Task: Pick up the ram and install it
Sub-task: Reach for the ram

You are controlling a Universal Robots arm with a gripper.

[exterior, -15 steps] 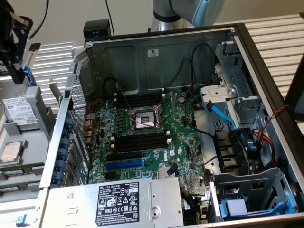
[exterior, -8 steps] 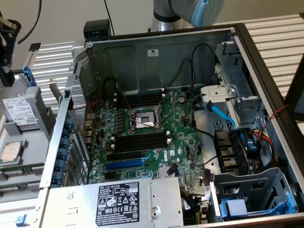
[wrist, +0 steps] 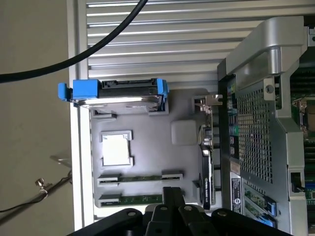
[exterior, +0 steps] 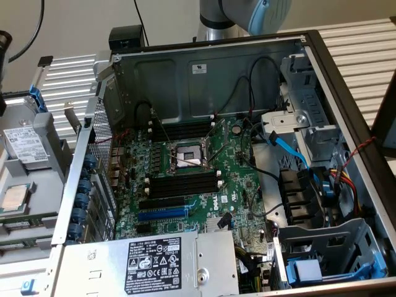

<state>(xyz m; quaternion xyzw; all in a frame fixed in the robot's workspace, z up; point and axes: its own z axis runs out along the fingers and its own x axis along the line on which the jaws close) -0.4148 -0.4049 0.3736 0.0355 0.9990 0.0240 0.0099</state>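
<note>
Green ram [wrist: 140, 178] sits in the grey tray [wrist: 147, 123], just ahead of the gripper [wrist: 171, 192] tips. Second ram stick [wrist: 138, 199] right alongside the tips. Gripper clenched, holding nothing. PC case [wrist: 256, 98] off to its side.

Two ram sticks [wrist: 140, 178], one blue-framed drive [wrist: 115, 93], one gray tray [wrist: 147, 123], one open computer case [exterior: 185, 86].
</note>
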